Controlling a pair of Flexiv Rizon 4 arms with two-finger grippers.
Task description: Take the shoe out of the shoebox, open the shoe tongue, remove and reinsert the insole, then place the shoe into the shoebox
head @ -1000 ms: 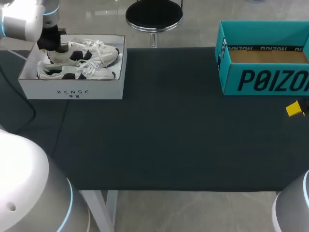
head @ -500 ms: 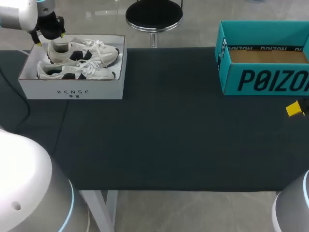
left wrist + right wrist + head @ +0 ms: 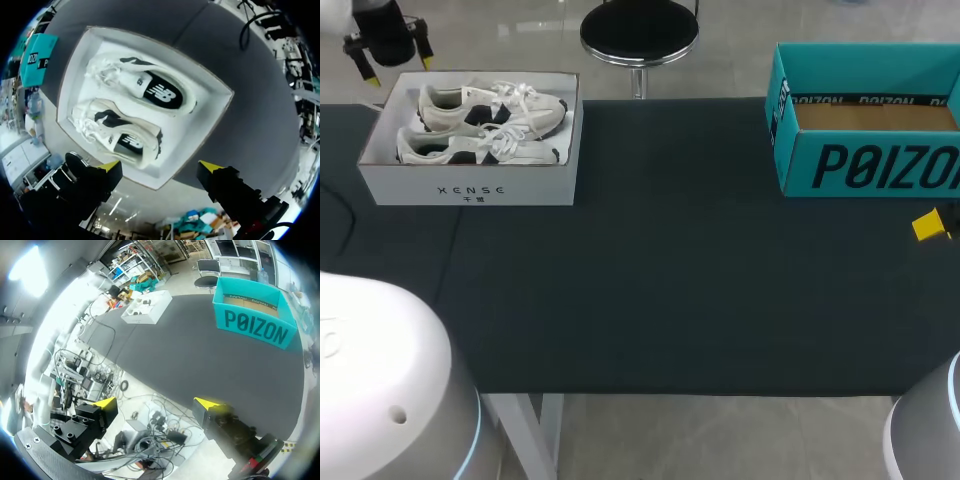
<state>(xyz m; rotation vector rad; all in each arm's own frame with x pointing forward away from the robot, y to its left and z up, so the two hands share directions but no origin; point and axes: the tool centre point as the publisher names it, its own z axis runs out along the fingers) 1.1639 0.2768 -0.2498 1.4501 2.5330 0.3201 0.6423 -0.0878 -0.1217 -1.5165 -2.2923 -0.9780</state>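
Note:
A white shoebox (image 3: pixel 470 190) stands at the table's far left with a pair of white and black shoes lying in it side by side. The far shoe (image 3: pixel 490 108) and the near shoe (image 3: pixel 470 147) point right, laces loose. My left gripper (image 3: pixel 393 66) hangs open and empty above the box's far left corner. The left wrist view looks straight down on the shoebox (image 3: pixel 202 127): the far shoe (image 3: pixel 120 137) lies just ahead of the open gripper (image 3: pixel 160 165), the near shoe (image 3: pixel 150 90) beyond it. My right gripper (image 3: pixel 156 403) is open and empty above the table's right part.
An open teal box (image 3: pixel 865 160) with a brown floor stands at the far right, also seen as the teal box (image 3: pixel 255 315) ahead of the right gripper. One yellow fingertip (image 3: pixel 930 226) of the right gripper shows just in front of it. Dark cloth (image 3: pixel 670 270) covers the table.
My left gripper has opened, left the heel of the far shoe, and risen back out of the box past its far left corner. The shoes and right arm have not moved.

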